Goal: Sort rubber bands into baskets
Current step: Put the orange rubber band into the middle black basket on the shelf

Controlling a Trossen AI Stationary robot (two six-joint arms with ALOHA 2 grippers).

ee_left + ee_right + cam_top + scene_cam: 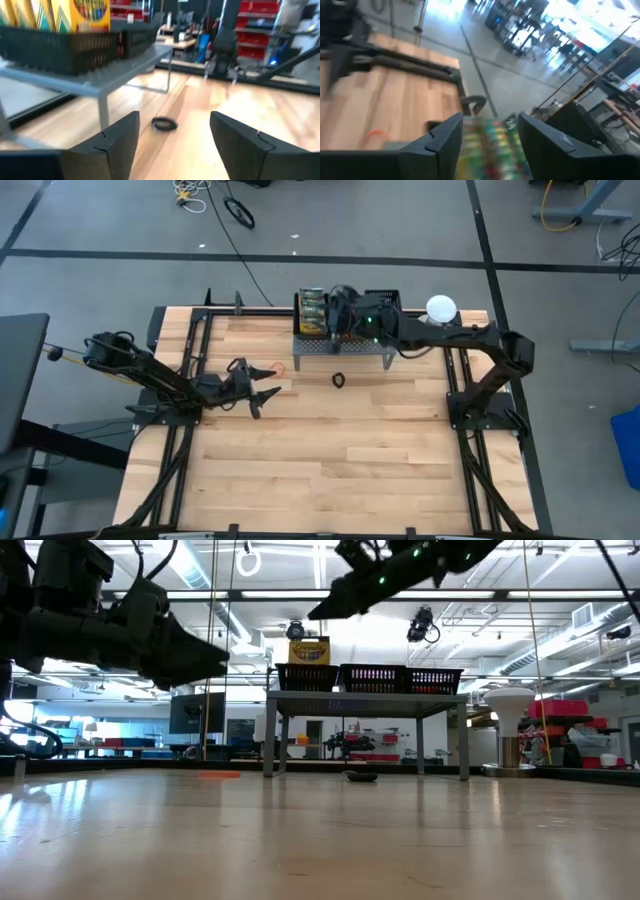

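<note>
Meanwhile, the left end effector [262, 395] hovers wide open and empty over the desk [340, 460], near a black rubber band [340, 380] and an orange one [277, 368]. The right end effector [338, 308], parted and holding nothing visible, hangs above the baskets [372, 678]. Light, limp loops likely need pinching across one strand.

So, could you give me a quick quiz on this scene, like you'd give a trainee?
1. True or false: the black rubber band lies on the table, outside the baskets.
2. Which gripper hovers above the baskets? A: left. B: right.
3. Fill in: the left gripper has its jaws ____.

Key: 1 true. 2 B, the right gripper. 3 open.
</note>
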